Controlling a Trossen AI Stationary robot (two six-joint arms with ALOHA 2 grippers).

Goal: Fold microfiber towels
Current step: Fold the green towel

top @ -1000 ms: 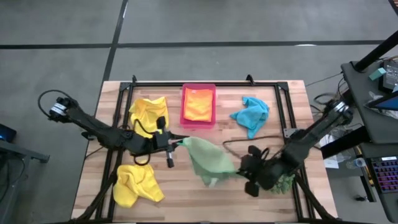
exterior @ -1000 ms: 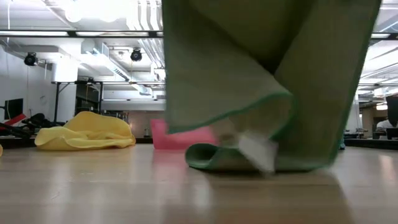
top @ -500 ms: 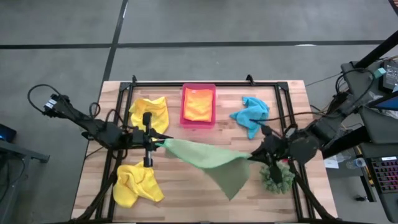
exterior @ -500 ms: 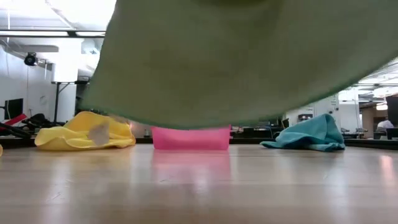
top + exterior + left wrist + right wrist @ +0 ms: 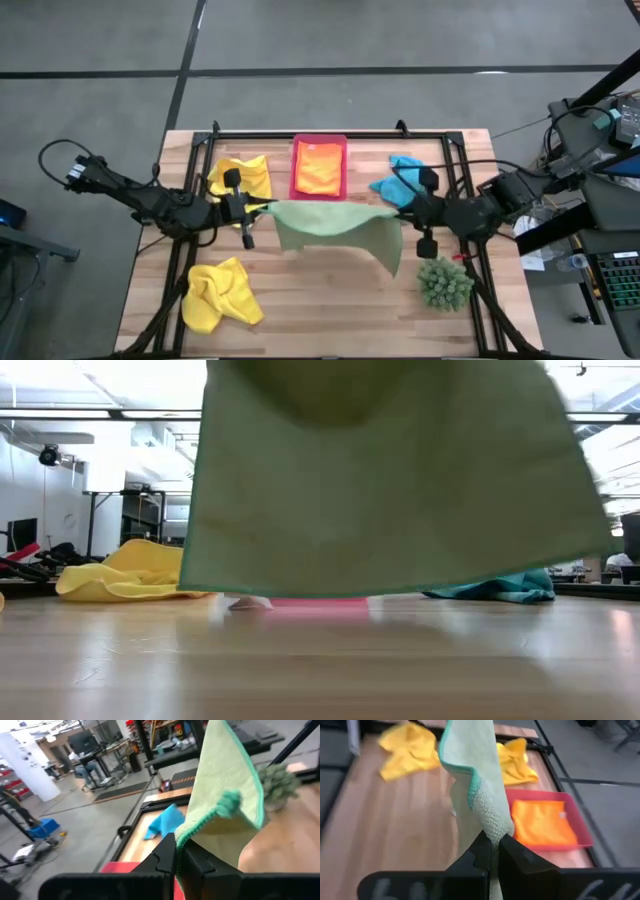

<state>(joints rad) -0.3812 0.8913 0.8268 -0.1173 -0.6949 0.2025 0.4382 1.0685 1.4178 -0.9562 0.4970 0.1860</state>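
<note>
From above, the left gripper (image 5: 250, 209) and the right gripper (image 5: 410, 212) are each pinching a corner of the light green towel (image 5: 335, 225), holding it stretched at mid-frame; the orange towel (image 5: 319, 167) is lying flat in the pink tray (image 5: 319, 141) at upper centre, apparently the only one finished; one yellow towel (image 5: 242, 178) is sitting crumpled at upper left, the other yellow towel (image 5: 220, 295) bunched at lower left, the turquoise towel (image 5: 398, 183) heaped at upper right; the spiky plant (image 5: 444, 283) is standing at lower right.

At table height, the green cloth (image 5: 385, 480) is hanging like a curtain across the upper frame, its lower edge just off the table (image 5: 320, 660); so this fold is only beginning.

From the left wrist, the closed fingers (image 5: 165, 856) are gripping the hemmed corner (image 5: 225, 795); from the right wrist, the fingers (image 5: 512, 851) are clamping the opposite corner (image 5: 477, 780); four towels are looking unfolded.
</note>
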